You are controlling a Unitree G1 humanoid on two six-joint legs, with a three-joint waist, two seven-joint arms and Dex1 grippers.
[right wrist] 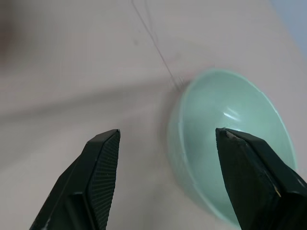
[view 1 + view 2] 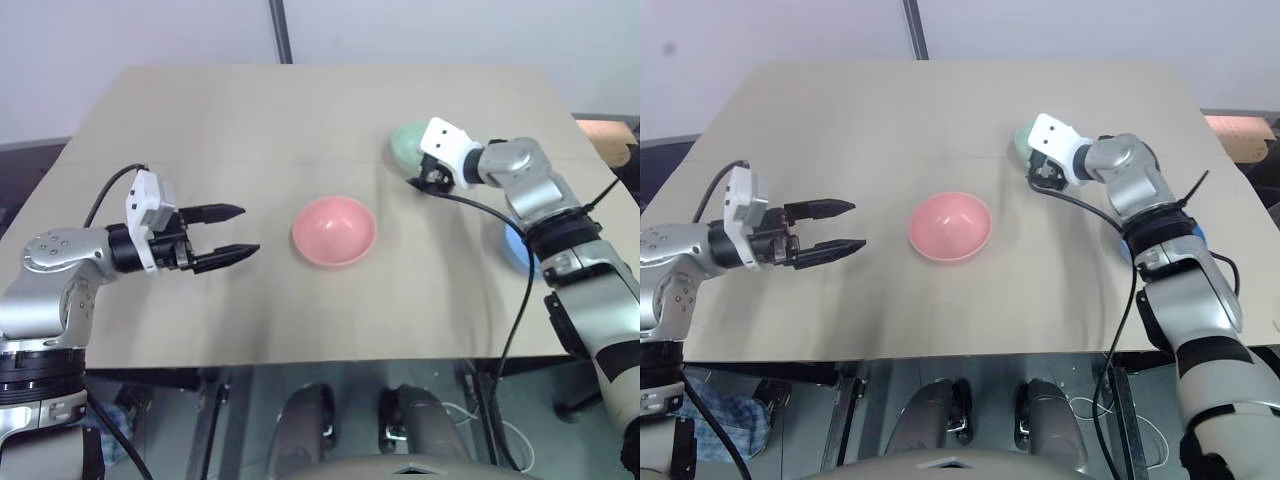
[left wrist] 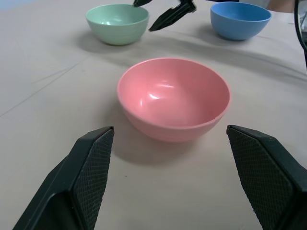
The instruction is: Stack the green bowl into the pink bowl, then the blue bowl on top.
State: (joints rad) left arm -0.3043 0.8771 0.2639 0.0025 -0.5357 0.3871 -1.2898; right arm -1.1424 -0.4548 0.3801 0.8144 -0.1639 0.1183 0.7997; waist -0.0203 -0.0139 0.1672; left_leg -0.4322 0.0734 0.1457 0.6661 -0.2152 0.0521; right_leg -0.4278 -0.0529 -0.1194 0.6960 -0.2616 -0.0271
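Three bowls sit upright and apart on the tan bench point(image 2: 200, 120), none stacked. The pink bowl point(image 2: 333, 230) stands near the middle of the bench, somewhat nearer the robot's edge than the far one. The green bowl point(image 2: 408, 145) lies beyond it toward the far right corner, and the blue bowl point(image 3: 240, 19) rests close to the right edge, largely hidden in the head views by the right forearm. The left end effector point(image 2: 225, 233) hovers over the left half of the bench, pointing across at the pink bowl with its two black fingers spread wide and nothing between them; in the left wrist view the pink bowl sits centred between the fingers but well ahead of their tips. The right end effector point(image 1: 165, 143) is reached out over the green bowl, jaws open and empty. In the right wrist view one finger point(image 1: 249, 172) lies over the bowl's hollow and the other point(image 1: 103, 167) over bare bench just outside its rim, so the rim's near wall falls between them; whether either touches the bowl cannot be told.
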